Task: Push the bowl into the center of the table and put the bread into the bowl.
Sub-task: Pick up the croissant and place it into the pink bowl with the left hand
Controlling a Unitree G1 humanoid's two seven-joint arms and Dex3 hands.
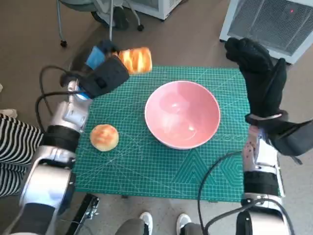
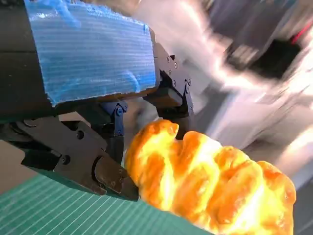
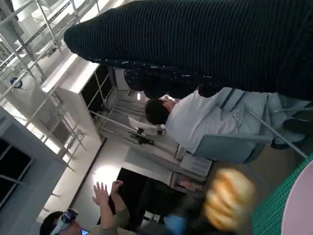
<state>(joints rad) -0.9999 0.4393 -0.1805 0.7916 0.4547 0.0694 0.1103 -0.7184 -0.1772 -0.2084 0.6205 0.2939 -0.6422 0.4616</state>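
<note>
A pink bowl (image 1: 182,114) stands near the middle of the green mat (image 1: 146,166). My left hand (image 1: 106,71) is raised over the mat's far left corner and grips a long golden bread (image 1: 136,60) (image 2: 210,183), which also shows blurred in the right wrist view as the bread (image 3: 227,198). A round bun (image 1: 104,137) lies on the mat at the left, below that hand. My right hand (image 1: 259,78) in its black glove (image 3: 205,44) is lifted at the mat's far right edge, fingers together, holding nothing, apart from the bowl.
A white slatted appliance (image 1: 274,22) stands on the floor beyond the right corner, and chair legs with castors (image 1: 63,43) stand at the back left. A person's striped sleeve (image 1: 12,147) is at the left, and feet (image 1: 164,223) show at the front edge. People (image 3: 195,117) appear in the right wrist view.
</note>
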